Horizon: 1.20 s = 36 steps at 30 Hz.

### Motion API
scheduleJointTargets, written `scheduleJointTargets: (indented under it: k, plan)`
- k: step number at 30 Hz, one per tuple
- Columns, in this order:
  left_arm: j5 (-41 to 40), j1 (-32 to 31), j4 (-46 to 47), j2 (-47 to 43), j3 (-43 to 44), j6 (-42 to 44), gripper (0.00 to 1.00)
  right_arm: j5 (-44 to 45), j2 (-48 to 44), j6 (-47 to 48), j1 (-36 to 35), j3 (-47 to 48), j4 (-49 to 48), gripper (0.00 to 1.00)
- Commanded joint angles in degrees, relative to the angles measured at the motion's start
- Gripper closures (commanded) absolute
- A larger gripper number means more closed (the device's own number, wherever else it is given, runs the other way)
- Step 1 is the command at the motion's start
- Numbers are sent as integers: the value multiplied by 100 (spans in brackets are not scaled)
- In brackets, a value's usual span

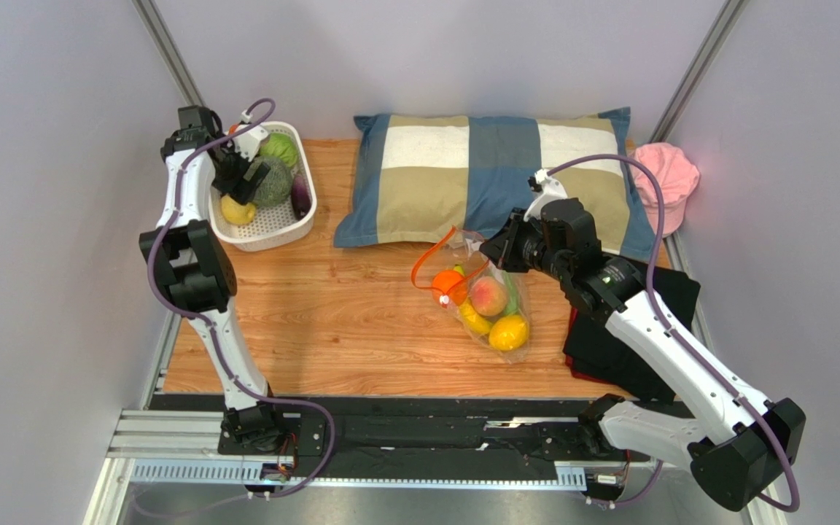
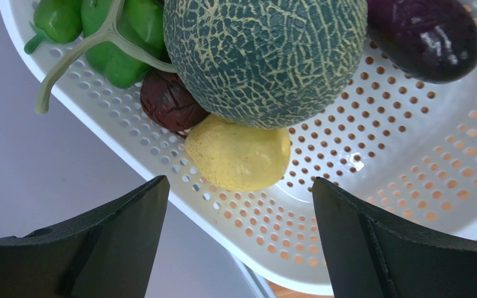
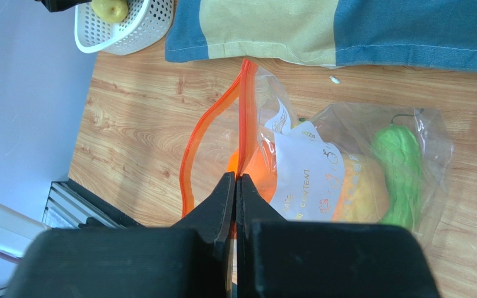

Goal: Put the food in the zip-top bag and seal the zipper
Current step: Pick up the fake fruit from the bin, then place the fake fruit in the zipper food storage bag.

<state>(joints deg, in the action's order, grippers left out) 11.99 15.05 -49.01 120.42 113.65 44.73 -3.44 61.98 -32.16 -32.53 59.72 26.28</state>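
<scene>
The clear zip-top bag (image 1: 492,312) lies on the wooden table in front of the pillow. It holds a peach-red fruit (image 1: 488,295), yellow fruits (image 1: 509,334) and a green fruit (image 3: 399,164) behind its white label (image 3: 300,167). Its orange-red zipper (image 3: 213,118) gapes in a loop. My right gripper (image 3: 237,181) is shut on one side of the zipper strip; it also shows in the top view (image 1: 496,249). My left gripper (image 2: 238,180) is open and empty over the white basket (image 2: 409,161), just short of a yellow-tan fruit (image 2: 238,152).
The basket (image 1: 282,232) at the back left also holds a netted green melon (image 2: 266,56), a green pepper (image 2: 123,37), a purple eggplant (image 2: 427,37) and a dark red fruit (image 2: 166,102). A checked pillow (image 1: 490,170), pink cloth (image 1: 665,175) and black cloth (image 1: 638,328) lie at the back and right.
</scene>
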Motion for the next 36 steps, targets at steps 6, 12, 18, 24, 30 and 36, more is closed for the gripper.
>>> scheduleJointTargets:
  k: [6,12,18,24,30,36]
  plan:
    - [146,156,-223,631,316,792,6,-104,34,-36,63,57,-167,100]
    - [260,200,67,886,255,713,8,-148,52,-45,72,31,-167,100]
    - [462,192,15,642,185,493,33,-95,16,-9,72,31,-132,100]
    - [243,200,-64,-228,-88,361,47,-104,-1,8,72,-22,-141,100]
    - [532,86,-713,-1362,-53,-69,55,-78,-63,78,72,-83,-176,100]
    - [2139,-1177,-1216,-2926,-762,-1360,55,-69,-133,114,80,-207,-211,100]
